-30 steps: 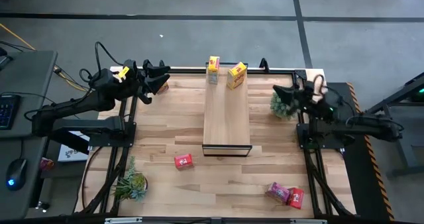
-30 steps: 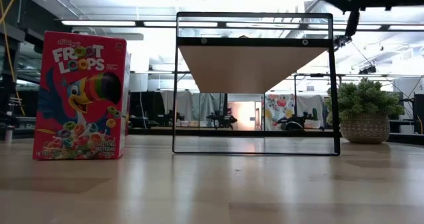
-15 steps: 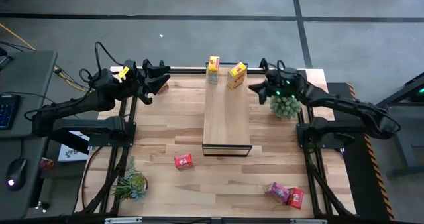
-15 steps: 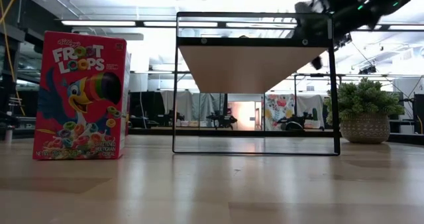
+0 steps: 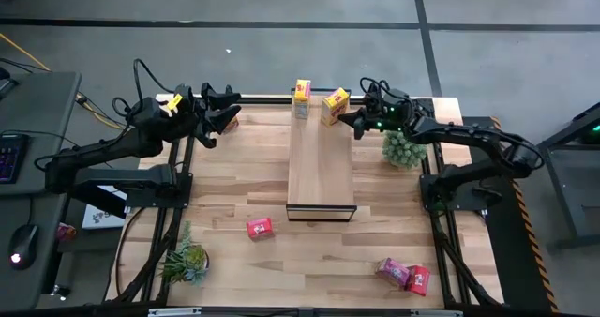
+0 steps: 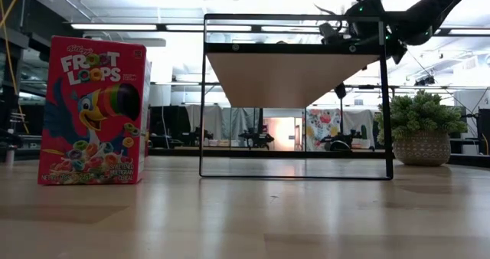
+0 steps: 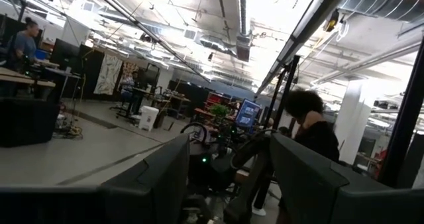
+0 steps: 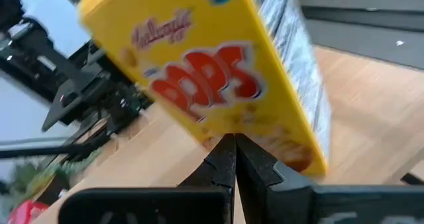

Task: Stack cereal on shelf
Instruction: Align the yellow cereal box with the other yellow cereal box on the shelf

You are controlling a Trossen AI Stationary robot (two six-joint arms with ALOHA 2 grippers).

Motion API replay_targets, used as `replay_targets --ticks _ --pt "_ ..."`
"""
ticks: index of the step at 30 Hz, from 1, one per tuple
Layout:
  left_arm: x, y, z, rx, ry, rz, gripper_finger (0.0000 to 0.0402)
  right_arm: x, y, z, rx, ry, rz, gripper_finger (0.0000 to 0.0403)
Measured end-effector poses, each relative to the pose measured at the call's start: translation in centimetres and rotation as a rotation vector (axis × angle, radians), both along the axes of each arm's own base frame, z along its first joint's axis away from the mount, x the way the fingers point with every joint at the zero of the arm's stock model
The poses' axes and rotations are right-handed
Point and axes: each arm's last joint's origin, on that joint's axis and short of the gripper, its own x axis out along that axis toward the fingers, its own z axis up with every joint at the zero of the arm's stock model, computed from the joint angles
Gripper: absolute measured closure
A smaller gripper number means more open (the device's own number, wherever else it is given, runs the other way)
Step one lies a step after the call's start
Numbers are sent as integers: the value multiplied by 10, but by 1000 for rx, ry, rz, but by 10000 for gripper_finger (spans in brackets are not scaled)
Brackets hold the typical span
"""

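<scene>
The shelf stands in the middle of the table, and its frame shows in the low view. Two yellow cereal boxes stand upright on its far end. My right gripper is shut just to the right of the nearer yellow box, and its tips are at that box's lower front. My left gripper waits open at the table's far left. A red box stands on the table in front of the shelf. A pink box and a red box lie near right. My right gripper points its shut fingertips at the lower part of the yellow box's printed face, coming nearly level from the table's right side. I cannot tell whether the tips touch the box. The box stands on the shelf top.
A potted plant stands right of the shelf, below my right arm. Another plant is at the near left. People and desks show in the room beyond the table.
My right gripper has swung from the table's right edge, over the potted plant, toward the left and a little down, up to the yellow box on the shelf. It has stayed shut. The boxes have kept their places.
</scene>
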Motion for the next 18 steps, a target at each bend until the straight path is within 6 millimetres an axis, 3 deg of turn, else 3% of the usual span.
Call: replay_targets --ticks 7,11,18 --pt "0 0 0 0 0 2 202 13 -11 -3 -23 0 -33 403" --pt "0 0 0 0 0 3 202 29 -23 6 -48 23 -9 403" --pt "0 0 0 -1 0 3 202 43 -33 28 -131 216 72 403"
